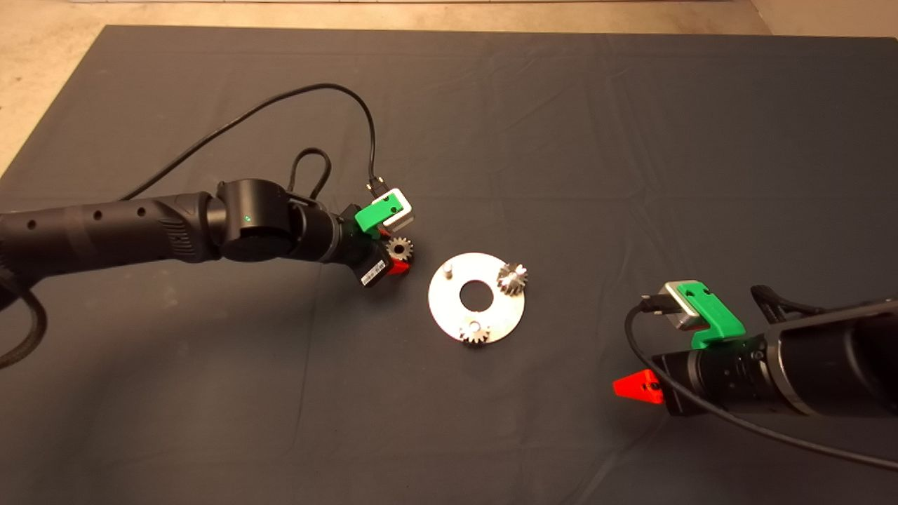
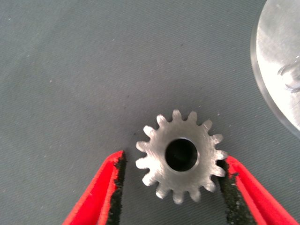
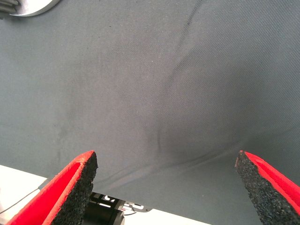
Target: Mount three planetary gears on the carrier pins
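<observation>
A small silver planetary gear (image 2: pixel 180 154) lies flat on the mat between the fingers of my left gripper (image 2: pixel 173 160). One pad touches its teeth; the other stands a little off, so the gripper is open around it. In the head view this gear (image 1: pixel 400 247) and my left gripper (image 1: pixel 398 261) are just left of the round silver disc (image 1: pixel 449 308). Two gears sit on the disc: one (image 1: pixel 512 278) at its far right, looking tilted, and one (image 1: pixel 475 332) at its near edge. One carrier pin (image 1: pixel 447 268) stands bare at the far left. My right gripper (image 1: pixel 635 386) waits open to the disc's right.
The dark mat (image 1: pixel 561 140) spreads widely around the disc. A black cable (image 1: pixel 295 102) loops behind the left arm. The disc's rim (image 2: pixel 281 61) shows near the gear between my left fingers, and a sliver of the disc (image 3: pixel 28 7) lies beyond my open right gripper (image 3: pixel 166 157).
</observation>
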{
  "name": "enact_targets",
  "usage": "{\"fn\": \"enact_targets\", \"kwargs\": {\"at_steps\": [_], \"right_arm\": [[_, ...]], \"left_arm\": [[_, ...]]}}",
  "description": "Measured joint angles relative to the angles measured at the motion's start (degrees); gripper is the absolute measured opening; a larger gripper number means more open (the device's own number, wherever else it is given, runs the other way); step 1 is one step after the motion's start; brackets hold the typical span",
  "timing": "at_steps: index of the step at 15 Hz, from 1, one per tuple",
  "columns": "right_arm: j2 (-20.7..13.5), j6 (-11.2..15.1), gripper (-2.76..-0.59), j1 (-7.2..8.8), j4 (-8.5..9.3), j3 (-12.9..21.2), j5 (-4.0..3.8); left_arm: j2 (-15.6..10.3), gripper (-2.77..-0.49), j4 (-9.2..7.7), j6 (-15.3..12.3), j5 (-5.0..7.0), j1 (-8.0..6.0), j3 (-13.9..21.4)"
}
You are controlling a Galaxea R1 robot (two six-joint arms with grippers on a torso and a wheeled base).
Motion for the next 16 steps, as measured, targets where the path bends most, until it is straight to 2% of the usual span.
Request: {"fn": "enact_targets", "kwargs": {"at_steps": [2, 3, 6, 16], "right_arm": [[0.01, 0.00, -1.15, 0.00, 0.09, 0.00, 0.00], [0.00, 0.00, -1.15, 0.00, 0.18, 0.00, 0.00], [0.02, 0.00, -1.15, 0.01, 0.29, 0.00, -0.01], [0.02, 0.00, -1.15, 0.01, 0.49, 0.00, 0.00]], "left_arm": [[-0.18, -2.04, -0.02, 0.00, 0.00, -0.02, 0.00], [-0.20, -2.14, -0.17, 0.00, 0.00, 0.00, 0.00], [-0.22, -2.25, -0.17, 0.00, 0.00, -0.01, 0.00], [-0.22, -2.41, -0.17, -0.01, -0.02, -0.02, 0.00]]}}
